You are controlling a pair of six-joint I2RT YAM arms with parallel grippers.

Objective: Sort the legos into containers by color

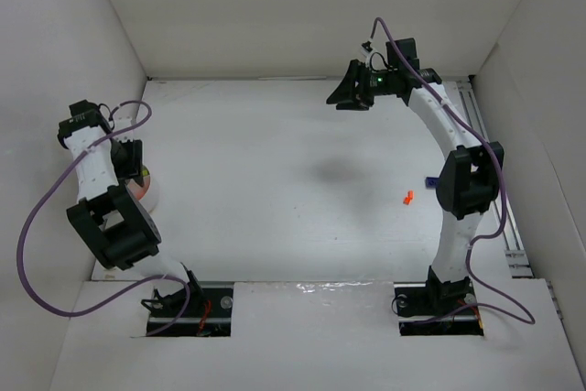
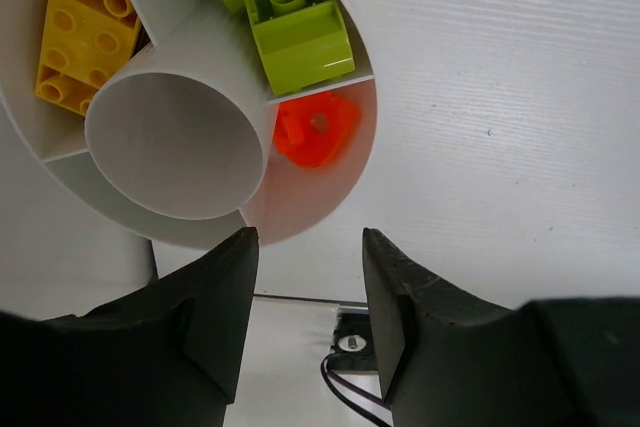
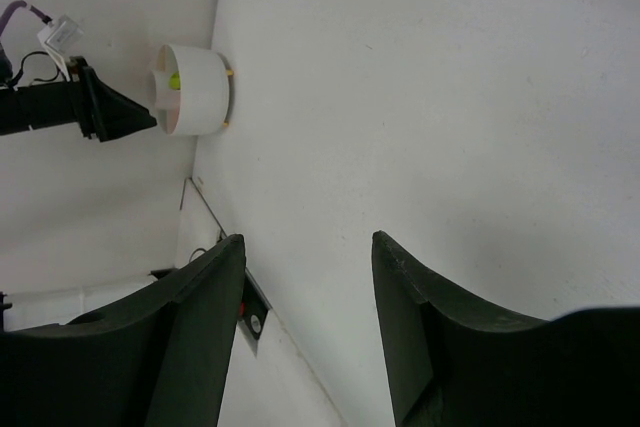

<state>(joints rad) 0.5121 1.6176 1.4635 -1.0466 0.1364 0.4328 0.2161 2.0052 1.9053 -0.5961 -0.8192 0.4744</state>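
A round white container (image 2: 300,212), split into compartments around a central tube, sits under my left gripper (image 2: 310,247). It holds yellow legos (image 2: 85,32), green legos (image 2: 298,27) and an orange lego (image 2: 315,127), each in its own compartment. The left gripper is open and empty, just above the container's rim (image 1: 151,194) at the table's left side. My right gripper (image 1: 350,93) is open and empty, raised high at the back (image 3: 308,242). An orange lego (image 1: 408,197) and a purple-blue lego (image 1: 428,180) lie on the table beside the right arm.
White walls enclose the table on the left, back and right. The right wrist view shows the container (image 3: 195,87) far off by the left wall. A metal rail (image 1: 494,180) runs along the right edge.
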